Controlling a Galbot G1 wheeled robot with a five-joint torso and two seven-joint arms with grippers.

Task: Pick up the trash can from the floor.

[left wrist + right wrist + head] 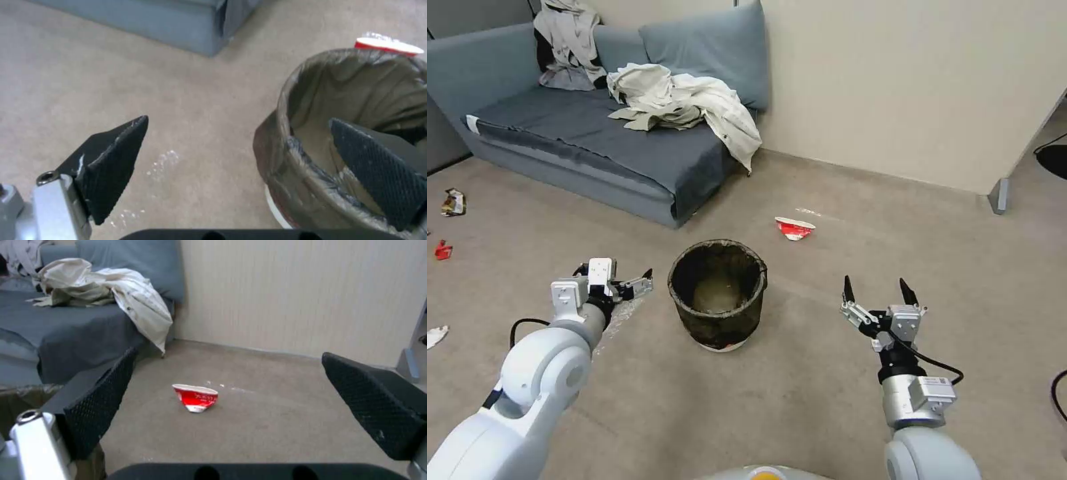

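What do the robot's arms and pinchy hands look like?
Both arms are smooth, rounded white-grey shells ending in black wrists. The left gripper and right gripper have silver metal blocks with pointed black fingers covered in a bumpy grid. A thin black cable loops beside each wrist.

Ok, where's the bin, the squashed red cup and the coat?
trash can [718, 319], head view, front wall.
red cup [196, 399], right wrist view, red side.
coat [694, 100], head view, middle folds.
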